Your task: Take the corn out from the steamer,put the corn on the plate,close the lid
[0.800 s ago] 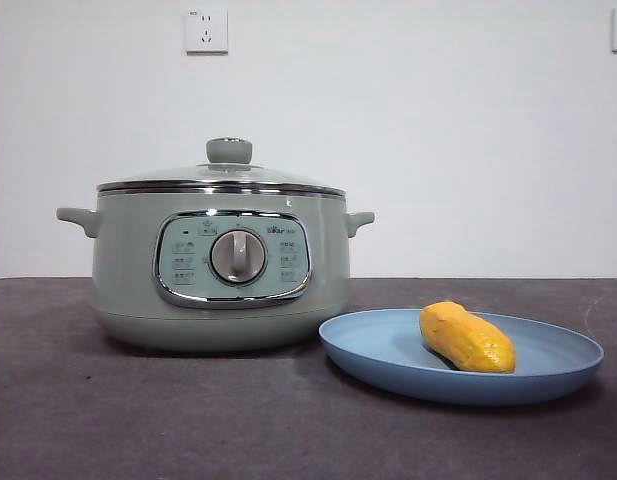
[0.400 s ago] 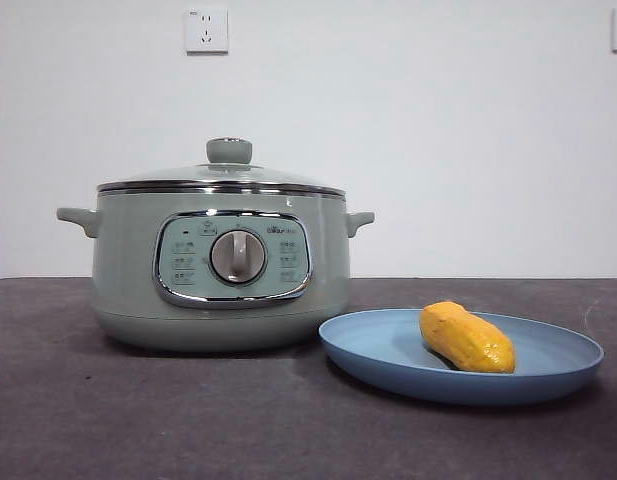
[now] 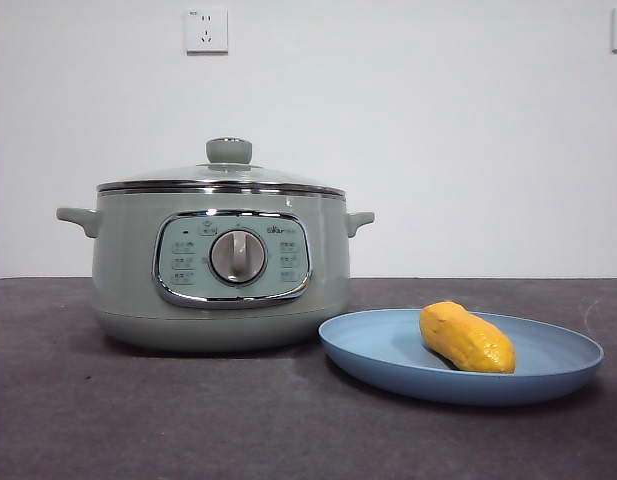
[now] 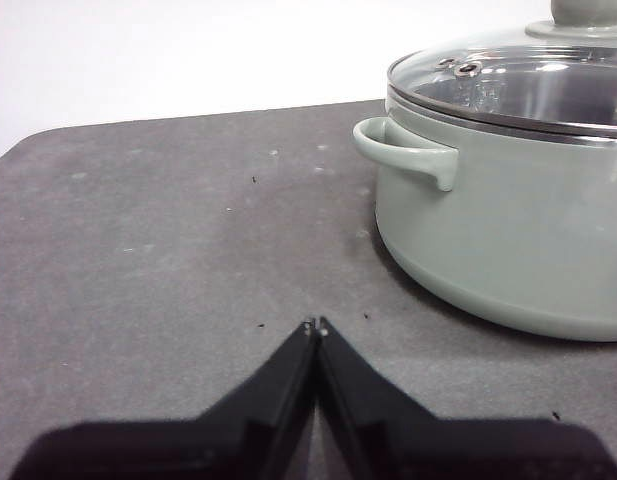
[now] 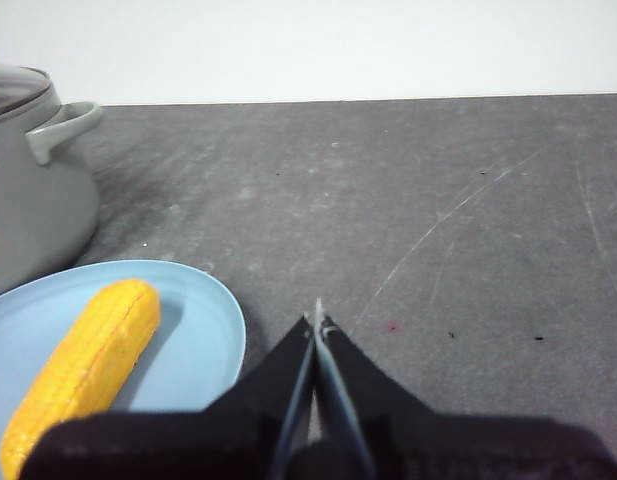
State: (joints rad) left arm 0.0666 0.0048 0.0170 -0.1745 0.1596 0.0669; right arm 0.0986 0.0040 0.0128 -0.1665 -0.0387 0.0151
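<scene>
The sage-green steamer [image 3: 220, 270] stands on the dark table with the glass lid [image 3: 221, 176] seated on its rim. The yellow-orange corn [image 3: 466, 338] lies on the light-blue plate [image 3: 388, 352] to the steamer's right. Neither arm shows in the front view. My left gripper [image 4: 315, 327] is shut and empty, low over the table beside the steamer [image 4: 508, 230] and its lid [image 4: 518, 85]. My right gripper [image 5: 316, 318] is shut and empty, just beside the plate [image 5: 193, 345] that holds the corn [image 5: 88, 370].
A white wall with a socket [image 3: 206, 30] stands behind the table. The dark grey table surface [image 3: 188, 420] stretches in front of the steamer and plate. The steamer's side handle [image 5: 63, 128] shows in the right wrist view.
</scene>
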